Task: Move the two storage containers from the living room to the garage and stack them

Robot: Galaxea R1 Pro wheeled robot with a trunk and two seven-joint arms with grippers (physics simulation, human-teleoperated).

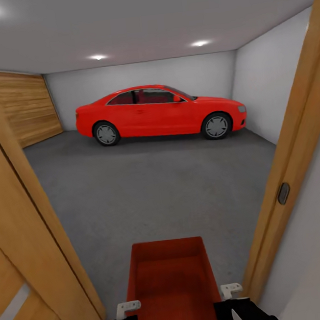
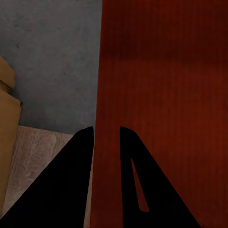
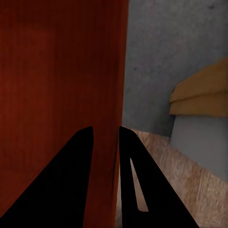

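Note:
An orange-red open-topped storage container point(image 1: 171, 287) hangs in front of me at the bottom of the head view, held by both arms in a doorway. My left gripper point(image 1: 127, 309) is shut on its left wall point(image 2: 102, 95), one finger inside and one outside. My right gripper point(image 1: 232, 290) is shut on its right wall point(image 3: 121, 95) the same way. Beyond the doorway lies the garage with its dark grey concrete floor point(image 1: 153, 190). The wrist views show light wood planks point(image 2: 42, 152) under the container's near end and grey concrete further on.
Wooden door frames point(image 1: 34, 232) stand close on both sides, the right one point(image 1: 298, 165) with a dark latch plate point(image 1: 283, 193). A red car point(image 1: 160, 113) is parked across the far end. A wooden panel door point(image 1: 26, 105) covers the left wall.

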